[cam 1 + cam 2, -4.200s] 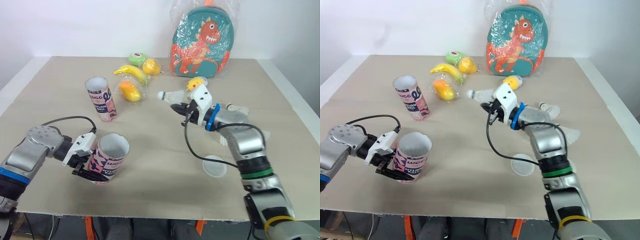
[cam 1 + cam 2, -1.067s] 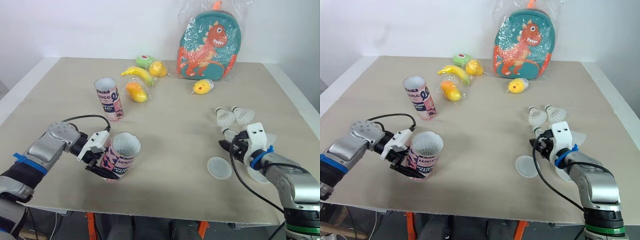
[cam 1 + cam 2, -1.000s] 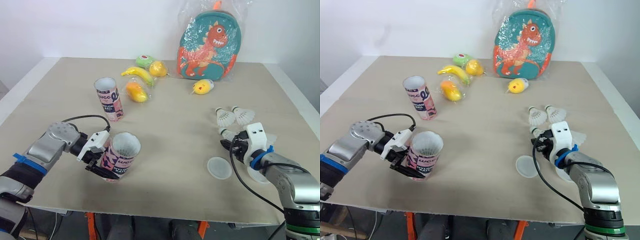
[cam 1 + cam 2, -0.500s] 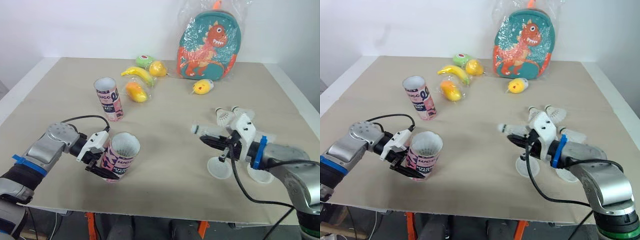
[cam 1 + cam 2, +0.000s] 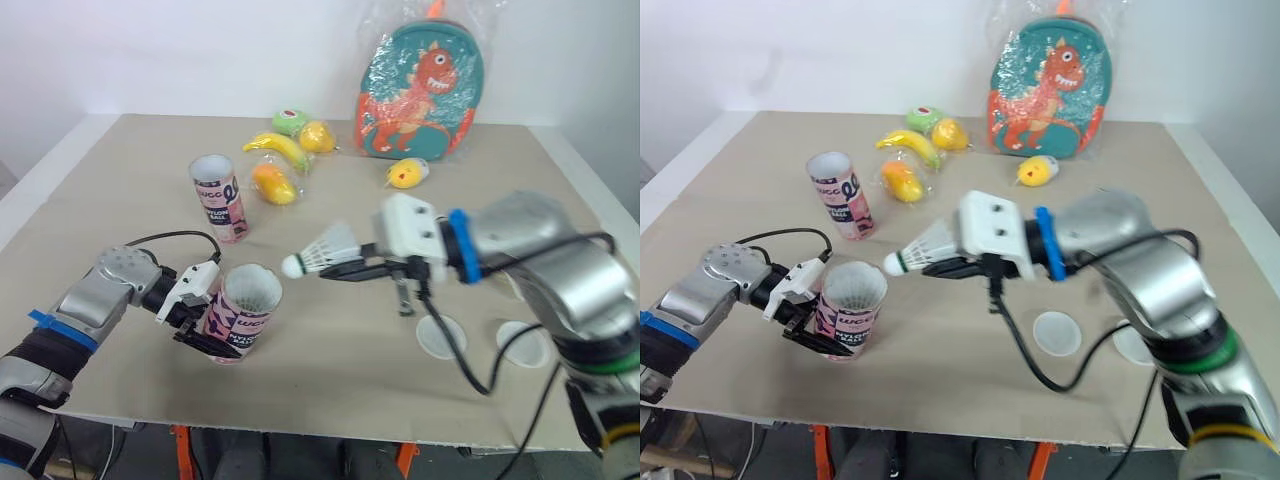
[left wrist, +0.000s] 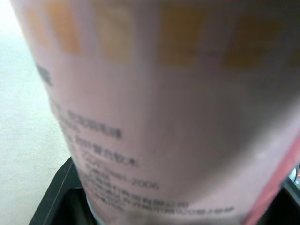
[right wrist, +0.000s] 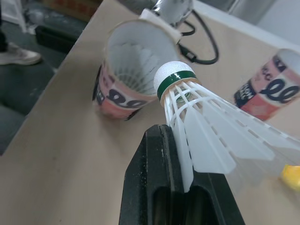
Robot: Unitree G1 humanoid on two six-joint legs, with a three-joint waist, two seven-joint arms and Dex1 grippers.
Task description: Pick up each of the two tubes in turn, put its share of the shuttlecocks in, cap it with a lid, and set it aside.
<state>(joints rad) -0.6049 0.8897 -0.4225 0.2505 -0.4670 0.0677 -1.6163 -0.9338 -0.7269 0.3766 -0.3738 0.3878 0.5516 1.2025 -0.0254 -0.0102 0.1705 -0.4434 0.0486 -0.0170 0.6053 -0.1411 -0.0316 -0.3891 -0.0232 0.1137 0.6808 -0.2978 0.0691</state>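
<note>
While the pink cardboard tube [image 5: 245, 308] is clamped by the left gripper [image 5: 200, 326], the light, crushable white feathered shuttlecock [image 5: 325, 247] is pinched at its skirt by the right gripper [image 5: 340, 272].

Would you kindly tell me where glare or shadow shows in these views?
Left eye view: glare glints on the plastic wrap over the backpack; the standing tube casts barely any shadow. Right wrist view: a soft shadow lies under the held tube.

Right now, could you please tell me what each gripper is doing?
Left gripper: shut on the tube.
Right gripper: shut on a shuttlecock.
</note>
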